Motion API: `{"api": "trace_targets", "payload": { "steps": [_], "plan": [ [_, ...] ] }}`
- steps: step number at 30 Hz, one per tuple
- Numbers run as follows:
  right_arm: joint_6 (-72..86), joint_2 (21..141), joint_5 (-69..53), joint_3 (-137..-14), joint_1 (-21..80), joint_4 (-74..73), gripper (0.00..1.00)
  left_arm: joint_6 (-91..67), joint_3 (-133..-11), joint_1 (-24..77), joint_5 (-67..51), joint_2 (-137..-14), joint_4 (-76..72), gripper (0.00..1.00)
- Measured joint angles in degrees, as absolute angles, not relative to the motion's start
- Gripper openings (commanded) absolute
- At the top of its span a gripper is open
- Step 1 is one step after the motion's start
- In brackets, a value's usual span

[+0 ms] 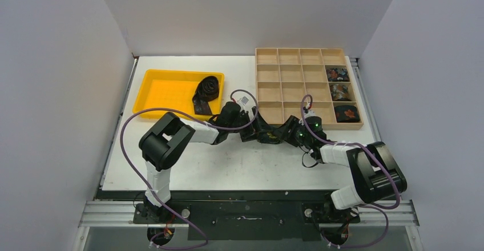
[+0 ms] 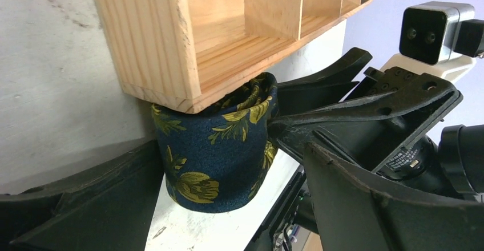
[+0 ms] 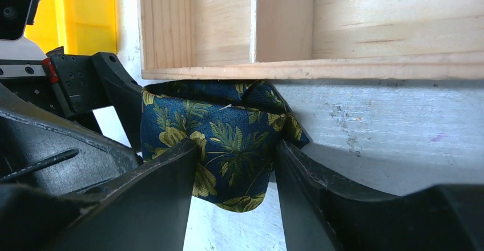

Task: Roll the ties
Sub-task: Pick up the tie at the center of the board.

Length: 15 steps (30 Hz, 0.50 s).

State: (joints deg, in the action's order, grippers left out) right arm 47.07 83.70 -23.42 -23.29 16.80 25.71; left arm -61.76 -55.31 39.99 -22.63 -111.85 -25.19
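Observation:
A navy tie (image 2: 214,148) with yellow leaf print stands rolled into a coil on the white table, tucked against the front corner of the wooden tray (image 2: 154,34). My right gripper (image 3: 237,154) is part open around this coil (image 3: 228,131), one finger pressed into each side. My left gripper (image 2: 228,174) is open around the same coil from the other side. Its left finger lies next to the fabric and its right finger stands well apart. From above, both grippers meet at the coil (image 1: 268,136). A dark tie (image 1: 206,91) lies loosely coiled in the yellow bin (image 1: 165,91).
The wooden tray (image 1: 285,80) has many compartments. Three at its right side hold rolled ties (image 1: 337,73), (image 1: 341,92), (image 1: 347,113). White walls enclose the table on three sides. Purple cables loop over both arms.

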Motion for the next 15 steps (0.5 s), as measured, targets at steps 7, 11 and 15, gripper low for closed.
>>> {"api": "trace_targets", "payload": {
  "steps": [7,11,15],
  "plan": [
    [47.22,84.05,-23.4,-22.22,16.4,27.62,0.47,-62.61,-55.35,40.6,-24.27,-113.12,-27.73,0.78],
    [47.27,84.05,-23.42,-21.39,16.08,28.97,0.46,-62.94,-55.33,40.69,-24.56,-113.75,-28.42,0.73],
    [47.27,84.05,-23.42,-20.56,15.88,30.39,0.46,-63.29,-55.33,40.73,-24.71,-114.28,-29.12,0.74]
  ]
}}
